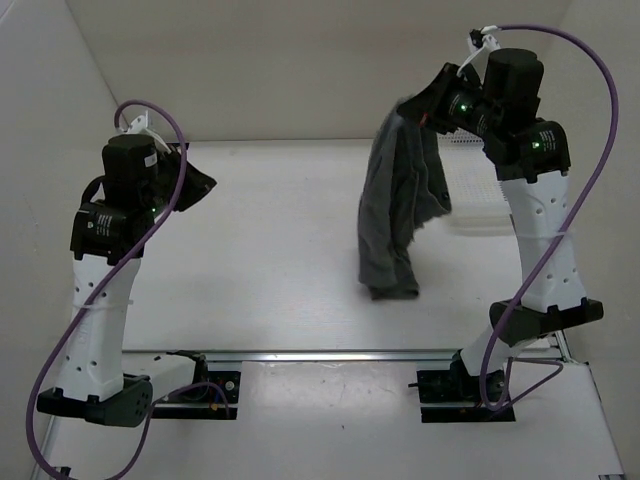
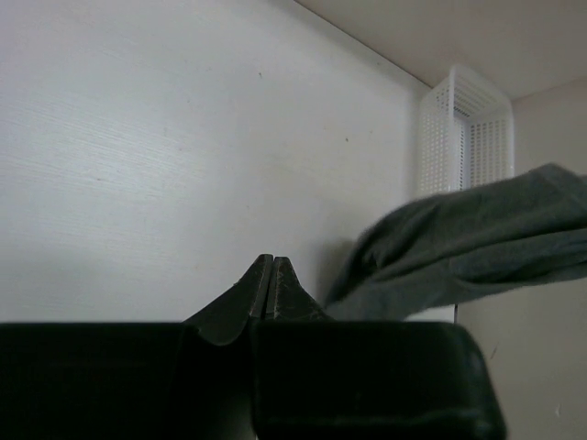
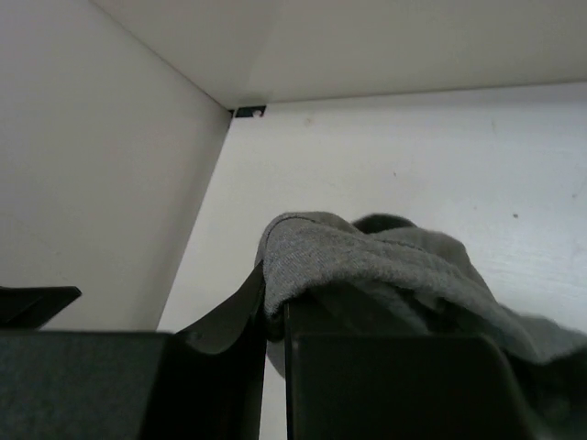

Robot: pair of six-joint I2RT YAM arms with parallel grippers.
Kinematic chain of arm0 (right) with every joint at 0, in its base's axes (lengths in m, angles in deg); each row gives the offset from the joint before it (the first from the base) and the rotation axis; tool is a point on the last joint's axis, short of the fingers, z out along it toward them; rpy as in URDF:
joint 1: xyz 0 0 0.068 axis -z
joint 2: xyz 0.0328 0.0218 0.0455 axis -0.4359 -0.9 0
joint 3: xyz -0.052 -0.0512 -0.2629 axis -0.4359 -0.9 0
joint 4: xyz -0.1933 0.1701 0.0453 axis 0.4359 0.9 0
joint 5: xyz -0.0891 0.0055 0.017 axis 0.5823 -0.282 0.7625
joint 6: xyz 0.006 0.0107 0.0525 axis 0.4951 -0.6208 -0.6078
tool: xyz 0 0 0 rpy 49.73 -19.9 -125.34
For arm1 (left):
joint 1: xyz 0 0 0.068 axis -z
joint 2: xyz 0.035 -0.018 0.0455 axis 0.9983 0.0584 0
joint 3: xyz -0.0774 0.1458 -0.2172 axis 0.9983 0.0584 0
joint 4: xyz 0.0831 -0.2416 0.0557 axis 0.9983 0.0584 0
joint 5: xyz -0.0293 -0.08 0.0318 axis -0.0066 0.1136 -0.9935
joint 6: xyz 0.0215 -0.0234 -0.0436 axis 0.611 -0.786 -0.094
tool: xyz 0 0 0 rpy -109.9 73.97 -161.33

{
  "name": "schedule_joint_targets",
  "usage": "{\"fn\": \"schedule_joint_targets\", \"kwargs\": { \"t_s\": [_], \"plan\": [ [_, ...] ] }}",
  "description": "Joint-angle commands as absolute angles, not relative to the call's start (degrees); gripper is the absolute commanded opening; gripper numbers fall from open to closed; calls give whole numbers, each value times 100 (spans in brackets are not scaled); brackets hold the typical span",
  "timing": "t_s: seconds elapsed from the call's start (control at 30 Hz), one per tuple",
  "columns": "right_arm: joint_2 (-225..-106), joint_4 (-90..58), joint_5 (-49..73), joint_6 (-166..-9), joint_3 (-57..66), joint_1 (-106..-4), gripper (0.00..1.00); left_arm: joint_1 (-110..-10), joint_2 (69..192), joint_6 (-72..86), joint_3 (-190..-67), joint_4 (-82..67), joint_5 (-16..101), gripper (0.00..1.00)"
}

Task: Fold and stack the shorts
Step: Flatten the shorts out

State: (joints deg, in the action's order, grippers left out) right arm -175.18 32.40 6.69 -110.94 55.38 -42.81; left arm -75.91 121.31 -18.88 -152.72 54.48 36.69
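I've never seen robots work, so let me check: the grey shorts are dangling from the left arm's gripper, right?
Not quite: the shorts dangle from the right gripper, whose fingers pinch the fabric. The top external view shows it, and the right wrist view confirms it. The left gripper is shut on nothing.

The soft mid-grey fabric shorts point(image 1: 395, 210) hang bunched in a long vertical drape. Their top end is raised toward the far right corner of the white counter point(image 1: 280, 220), and their lower end is right of its middle.

Top rear-high; wrist cams close; shorts point(image 1: 398, 210) shared
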Motion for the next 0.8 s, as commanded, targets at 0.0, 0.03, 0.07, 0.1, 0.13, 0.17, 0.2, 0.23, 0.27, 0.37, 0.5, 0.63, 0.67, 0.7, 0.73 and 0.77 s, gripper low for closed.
{"fn": "schedule_joint_targets", "kwargs": {
  "t_s": [0.0, 0.03, 0.07, 0.1, 0.13, 0.17, 0.2, 0.23, 0.27, 0.37, 0.5, 0.63, 0.67, 0.7, 0.73, 0.77],
  "plan": [
    [-17354, 2378, 529, -11354, 6219, -4289, 0, -7751, 12303, -1626, -15558, 5546, 3732, 10],
    [-17354, 2316, 581, -11407, 6124, -4289, 0, -7803, 12382, -1626, -15559, 5546, 3733, 10],
    [-17275, 2315, 582, -11407, 6027, -4289, 0, -7804, 12435, -1574, -15620, 5546, 3785, 10],
    [-17205, 2315, 816, -11407, 5635, -4237, 0, -7804, 12435, -1573, -15621, 5546, 3838, 10],
    [-17109, 2315, 880, -11346, 5343, -4237, 0, -7804, 12496, -1573, -15621, 5546, 3838, 10],
    [-16864, 2263, 880, -11294, 5019, -4141, 0, -7804, 12497, -1573, -15499, 5546, 3838, 10],
    [-16714, 2167, 880, -11293, 4232, -4088, 0, -7804, 12497, -1521, -15402, 5546, 3960, 10],
    [-16555, 2070, 880, -11215, 3772, -4009, 0, -7804, 12497, -1520, -15279, 5459, 3961, 10],
    [-16249, 1974, 819, -11101, 3315, -4008, 0, -7804, 12497, -1520, -15147, 5458, 4031, 10],
    [-15756, 1920, 1073, -10872, 1566, -4008, 0, -7804, 12550, -1599, -14480, 5204, 4189, 10],
    [-15456, 1753, 1460, -10783, -466, -4008, 0, -7462, 13014, -1766, -13610, 4826, 4322, 12],
    [-15455, 1569, 1759, -10836, -1461, -4008, 0, -6988, 14006, -1766, -13607, 4632, 4340, 13],
    [-15455, 1568, 1812, -10836, -1462, -4008, 0, -6882, 14226, -1766, -13677, 4563, 4339, 13],
    [-15507, 1568, 1812, -10836, -1462, -4008, 0, -6698, 14663, -1766, -13765, 4562, 4270, 16],
    [-15569, 1568, 1812, -10836, -1462, -4008, 0, -6609, 14894, -1819, -14018, 4562, 4269, 19],
    [-15569, 1568, 1812, -10836, -1462, -4008, 0, -6539, 15131, -1819, -14186, 4562, 4269, 27]
  ]
}}
